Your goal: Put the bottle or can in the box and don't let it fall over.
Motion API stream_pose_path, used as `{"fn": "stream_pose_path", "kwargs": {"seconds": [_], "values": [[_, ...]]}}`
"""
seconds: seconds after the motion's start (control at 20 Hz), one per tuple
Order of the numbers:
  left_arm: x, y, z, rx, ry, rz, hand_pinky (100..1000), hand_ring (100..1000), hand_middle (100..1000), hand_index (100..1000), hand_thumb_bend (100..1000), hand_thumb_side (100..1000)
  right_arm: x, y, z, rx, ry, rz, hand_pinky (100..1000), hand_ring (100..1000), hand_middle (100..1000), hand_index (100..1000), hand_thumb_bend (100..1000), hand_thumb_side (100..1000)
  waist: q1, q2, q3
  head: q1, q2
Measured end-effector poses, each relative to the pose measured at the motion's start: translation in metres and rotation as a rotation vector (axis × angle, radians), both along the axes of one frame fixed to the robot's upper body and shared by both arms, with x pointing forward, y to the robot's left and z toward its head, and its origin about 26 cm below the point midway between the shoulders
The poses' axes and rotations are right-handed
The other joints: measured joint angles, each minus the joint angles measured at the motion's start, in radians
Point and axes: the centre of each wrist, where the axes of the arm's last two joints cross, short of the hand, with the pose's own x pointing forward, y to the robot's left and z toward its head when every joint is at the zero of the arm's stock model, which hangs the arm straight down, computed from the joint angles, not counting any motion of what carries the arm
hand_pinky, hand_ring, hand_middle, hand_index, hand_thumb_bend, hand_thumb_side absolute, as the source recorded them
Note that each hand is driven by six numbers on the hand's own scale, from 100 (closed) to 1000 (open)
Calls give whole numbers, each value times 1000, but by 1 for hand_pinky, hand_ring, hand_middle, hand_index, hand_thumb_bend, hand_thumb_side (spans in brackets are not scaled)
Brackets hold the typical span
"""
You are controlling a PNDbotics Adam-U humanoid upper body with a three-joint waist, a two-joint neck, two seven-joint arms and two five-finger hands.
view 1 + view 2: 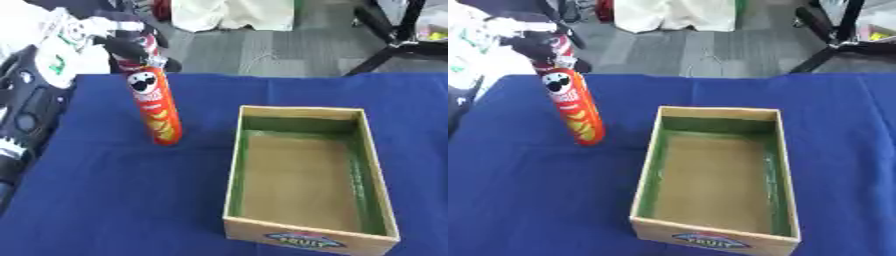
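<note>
Box (306, 235) near; can (156, 107) upright, slightly tilted.

Box (308, 176) on the table (114, 200), can (156, 107) standing on the table left of the box, near the box's far left corner, left hand (131, 47) at the can's top

Red can (576, 112) upright, slightly tilted, on blue cloth (527, 200), dark hand (546, 46) at its top, open cardboard box (715, 227) just beside, green-lined inside, grey floor (693, 50) beyond
</note>
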Motion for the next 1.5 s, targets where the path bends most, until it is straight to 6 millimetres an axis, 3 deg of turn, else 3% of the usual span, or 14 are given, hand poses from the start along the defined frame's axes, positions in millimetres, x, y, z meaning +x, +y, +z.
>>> {"fn": "stream_pose_path", "kwargs": {"seconds": [0.35, 0.75, 1.1, 1.5], "values": [[0, 0, 1, 47, 1, 13, 658, 779, 881, 872, 759, 657, 0, 0, 0, 15, -3, 7, 921, 708, 726, 1000, 100, 797, 1, 0, -1, 2, 0], [0, 1, 1, 48, 3, 28, 656, 767, 904, 887, 755, 547, 0, -1, 1, 20, -8, 8, 922, 706, 726, 1000, 100, 796, 1, 1, -1, 2, 0], [0, 1, 1, 32, 25, 35, 458, 605, 932, 894, 739, 474, 0, -1, 1, 22, -8, 9, 922, 705, 723, 1000, 100, 787, 1, 1, -1, 2, 0], [0, 1, 1, 39, 27, 39, 382, 532, 940, 882, 721, 417, 0, 0, 0, 33, -4, 16, 923, 706, 722, 1000, 100, 783, 1, 1, -1, 2, 0]]}}
